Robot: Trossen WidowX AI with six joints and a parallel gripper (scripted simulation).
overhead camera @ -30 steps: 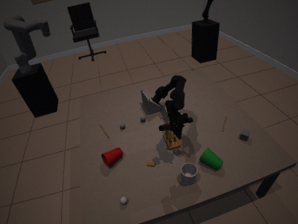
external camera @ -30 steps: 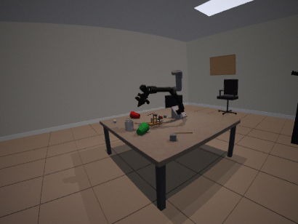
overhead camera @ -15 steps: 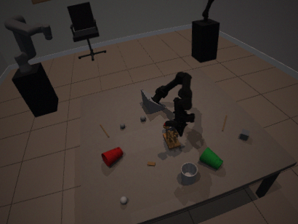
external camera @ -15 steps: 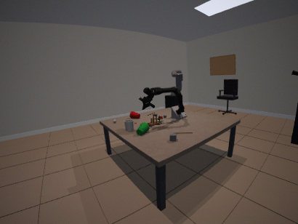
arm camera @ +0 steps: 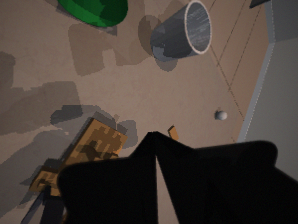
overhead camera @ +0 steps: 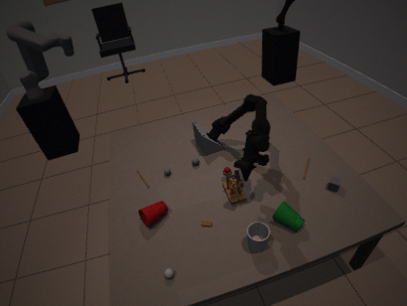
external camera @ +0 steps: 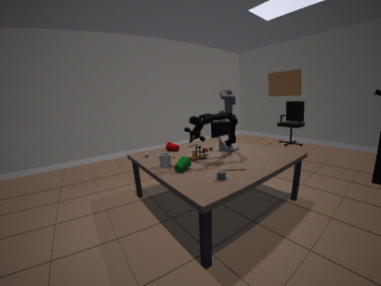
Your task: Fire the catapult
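Orange-brown catapult here — probably light, stiff, liable to skid, best grasped low by the base — and close by, a fully closed, empty gripper!

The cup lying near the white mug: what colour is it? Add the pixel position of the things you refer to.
Green [overhead camera: 288, 217] [external camera: 183, 164] [arm camera: 97, 10], showing best in the top view.

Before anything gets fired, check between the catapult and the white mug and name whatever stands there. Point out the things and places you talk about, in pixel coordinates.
Nothing visible stands between the catapult [overhead camera: 236, 198] [external camera: 198, 158] [arm camera: 100, 134] and the white mug [overhead camera: 258, 241] [external camera: 164, 161] [arm camera: 172, 39]. The green cup [overhead camera: 288, 217] [external camera: 182, 164] [arm camera: 97, 9] lies off to one side.
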